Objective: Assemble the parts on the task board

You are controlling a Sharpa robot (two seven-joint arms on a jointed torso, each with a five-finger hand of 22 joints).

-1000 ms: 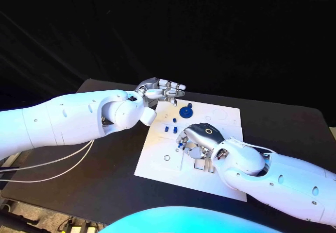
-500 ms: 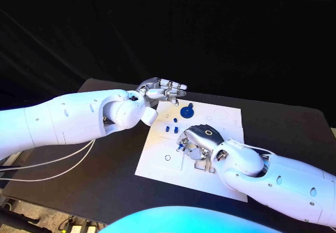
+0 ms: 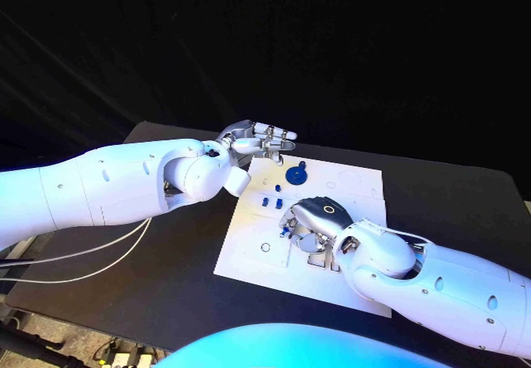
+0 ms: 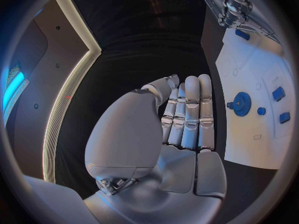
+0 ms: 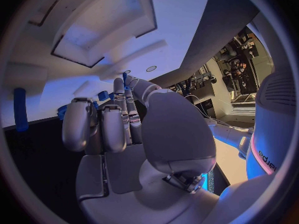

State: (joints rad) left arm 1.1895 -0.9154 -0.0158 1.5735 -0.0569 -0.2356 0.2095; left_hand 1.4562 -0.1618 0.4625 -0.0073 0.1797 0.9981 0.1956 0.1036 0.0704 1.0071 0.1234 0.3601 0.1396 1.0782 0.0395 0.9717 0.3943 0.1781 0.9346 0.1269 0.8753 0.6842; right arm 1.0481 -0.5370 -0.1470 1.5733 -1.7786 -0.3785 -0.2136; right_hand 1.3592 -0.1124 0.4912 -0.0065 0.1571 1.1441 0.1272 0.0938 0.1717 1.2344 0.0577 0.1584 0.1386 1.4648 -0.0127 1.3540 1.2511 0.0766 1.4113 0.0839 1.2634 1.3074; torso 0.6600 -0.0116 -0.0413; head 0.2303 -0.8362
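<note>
While the right hand's [image 3: 313, 220] fingers [image 5: 104, 127] are curled down onto the middle of the board [image 3: 252, 264], a small blue part [image 3: 285, 228] is seen just at their tips. Whether it is pinched or only touched cannot be told. The left hand's [image 3: 261, 140] fingers [image 4: 190, 112] are held straight and pressed side by side, with the thumb bent apart from them and nothing held. This hand hangs over the board's far left corner, near the blue gear [image 3: 295, 176] but apart from it.

Over the last second almost nothing has been altered. The right hand has been kept at the same spot on the board, and the left hand has not been moved. The gear and the three small blue pieces [image 3: 271, 203] near it have been left where they lay, and the board has not been shifted on the tabletop [image 3: 166, 284].

From this it is judged that a fine seating step is in progress under the right hand, with the left held in waiting. Most of the assembly appears not yet done.
</note>
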